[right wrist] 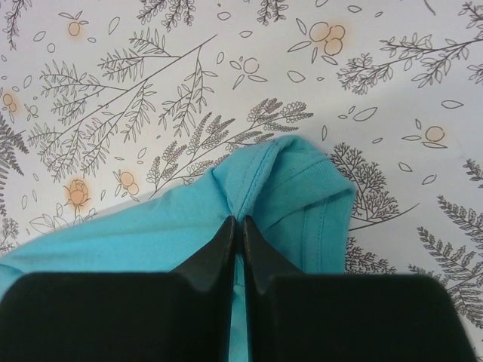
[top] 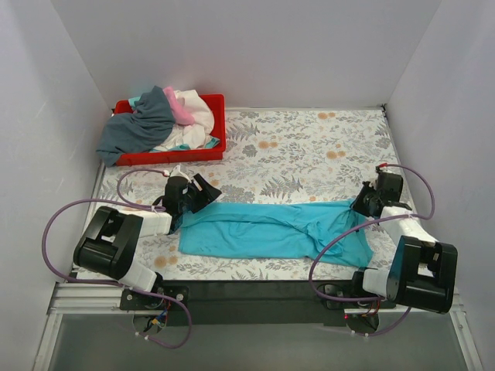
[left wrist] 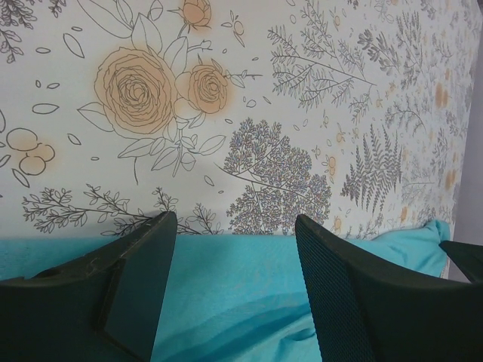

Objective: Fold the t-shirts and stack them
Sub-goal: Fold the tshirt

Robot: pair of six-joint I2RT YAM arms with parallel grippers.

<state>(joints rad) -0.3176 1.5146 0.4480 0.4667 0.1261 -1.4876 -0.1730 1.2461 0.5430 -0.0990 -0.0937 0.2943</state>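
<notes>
A turquoise t-shirt [top: 271, 229] lies folded lengthwise into a long strip across the near part of the table. My left gripper [top: 203, 192] stands open over the shirt's far left edge [left wrist: 234, 256], nothing between its fingers. My right gripper [top: 362, 202] is shut on a pinch of the turquoise t-shirt's cloth at its far right corner, where a seam and hem [right wrist: 302, 188] bunch up at the fingertips [right wrist: 240, 225]. More t-shirts, slate grey [top: 139, 127], white [top: 197, 116] and pink [top: 181, 110], lie heaped in the red tray [top: 216, 104].
The floral tablecloth [top: 309, 147] covers the table between white walls on three sides. The red tray stands at the far left corner. The black front rail [top: 247, 294] runs between the two arm bases.
</notes>
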